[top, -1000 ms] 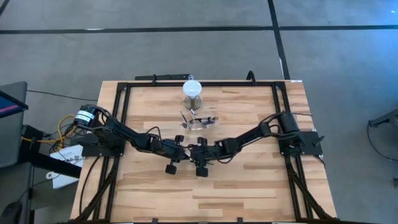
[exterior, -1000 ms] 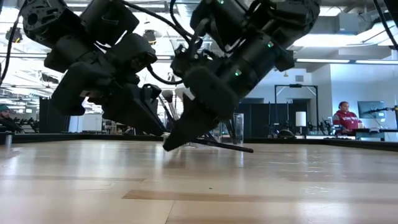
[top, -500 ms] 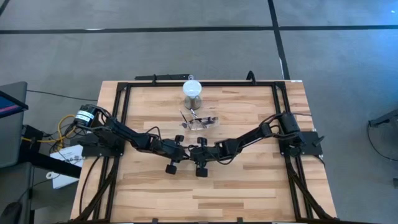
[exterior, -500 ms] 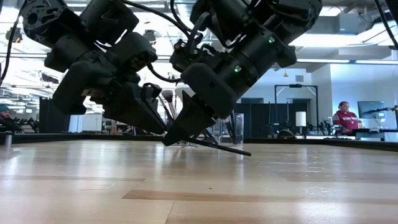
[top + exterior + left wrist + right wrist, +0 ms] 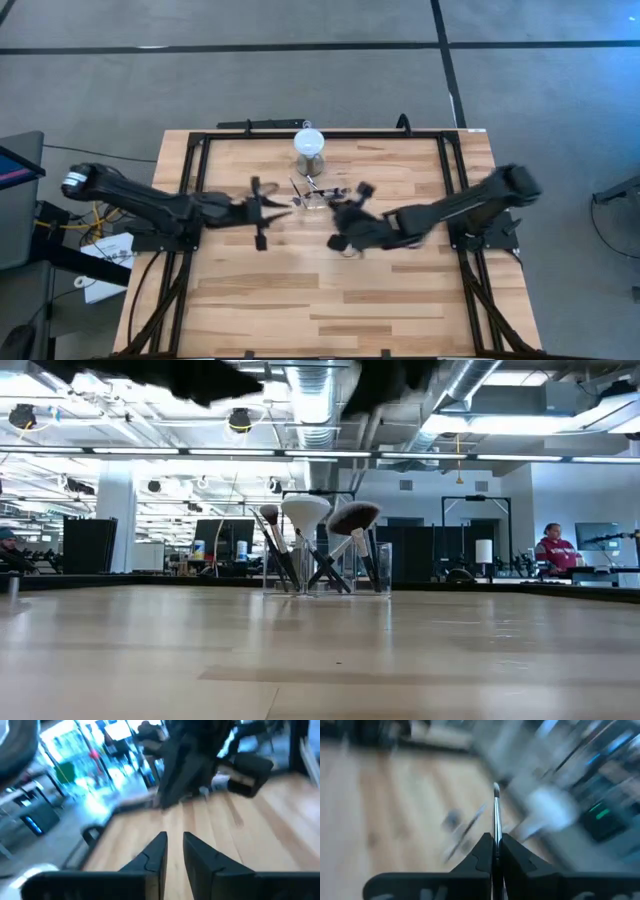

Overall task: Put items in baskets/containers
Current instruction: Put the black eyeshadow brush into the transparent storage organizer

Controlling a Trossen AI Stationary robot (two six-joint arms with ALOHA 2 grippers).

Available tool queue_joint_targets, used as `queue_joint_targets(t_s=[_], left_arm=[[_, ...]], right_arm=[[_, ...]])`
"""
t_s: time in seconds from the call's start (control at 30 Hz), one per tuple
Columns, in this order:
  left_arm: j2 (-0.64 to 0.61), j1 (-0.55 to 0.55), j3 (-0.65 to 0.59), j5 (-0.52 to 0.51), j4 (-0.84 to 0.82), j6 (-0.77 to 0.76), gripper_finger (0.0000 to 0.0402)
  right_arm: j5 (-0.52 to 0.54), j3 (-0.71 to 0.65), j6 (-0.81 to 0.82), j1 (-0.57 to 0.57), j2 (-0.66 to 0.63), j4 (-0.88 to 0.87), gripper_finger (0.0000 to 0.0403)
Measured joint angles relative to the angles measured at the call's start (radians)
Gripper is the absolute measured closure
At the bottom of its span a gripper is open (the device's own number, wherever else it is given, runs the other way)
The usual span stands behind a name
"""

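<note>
Lots of open workshop is showing behind the bench in the low view: ceiling ducts, strip lights, dark racks, and a person sitting far off at 3 o'clock.

Bench is bare pale wood planks, flat and smooth, with a black frame running round the edge.

Left tool is hanging at 9 o'clock of the clear container. It is running narrow, with nothing between the fingers.

Right tool is sitting at 5 o'clock of the container, near it. It is clamping one brush high on the handle, with the bristle tip pointing away from the wrist.

Grey cylinder with the white top is standing at 12 o'clock of the container, just beside it.

Container is sitting at 12 o'clock of bench centre. It is already carrying several brushes, which are leaning crossed with heads up.

Handling, my read:
- The brush is looking very light, with a stiff, thin and slick handle and a soft head.
- Gripping the handle or ferrule and keeping off the bristles is looking right.
- Such a slim shaft is likely pivoting in the pads if nudged.
- The container is looking light and tippy, and the leaning brushes are adding leverage, so lowering in gently is looking safest.
</note>
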Motion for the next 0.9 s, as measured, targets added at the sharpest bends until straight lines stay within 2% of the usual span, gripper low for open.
queue_joint_targets(t_s=[0.07,0.13,0.17,0.23,0.33,0.4,0.5,0.63,0.73,0.9], left_arm=[[-0.087,0.010,-0.015,-0.002,0.002,-0.001,0.0346],[-0.153,0.022,-0.028,0.000,0.001,-0.001,0.0350],[-0.183,0.030,-0.035,0.000,-0.002,0.000,0.0351],[-0.227,0.049,-0.047,0.001,-0.001,0.000,0.0354],[-0.264,0.077,-0.067,0.002,-0.001,0.000,0.0356],[-0.270,0.090,-0.081,0.003,-0.001,0.000,0.0357],[-0.260,0.104,-0.102,0.003,-0.001,0.000,0.0357],[-0.234,0.125,-0.128,0.003,0.003,0.000,0.0357],[-0.215,0.143,-0.129,0.003,0.012,0.000,0.0357],[-0.191,0.157,-0.129,0.003,0.012,-0.003,0.0357]], right_arm=[[0.103,0.000,-0.093,0.031,-0.095,0.032,0.0395],[0.118,-0.033,-0.178,0.044,-0.175,0.150,0.0395],[0.088,-0.074,-0.222,0.039,-0.210,0.244,0.0393],[-0.055,-0.195,-0.314,0.001,-0.250,0.479,0.0392],[-0.238,-0.402,-0.406,-0.100,-0.240,0.805,0.0394],[-0.362,-0.516,-0.405,-0.192,-0.205,1.074,0.0395],[-0.564,-0.642,-0.297,-0.334,-0.105,1.378,0.0393],[-0.753,-0.704,-0.170,-0.464,0.052,1.704,0.0388],[-0.846,-0.698,-0.107,-0.519,0.175,1.800,0.0391],[-0.847,-0.647,-0.065,-0.561,0.304,1.801,0.0392]])
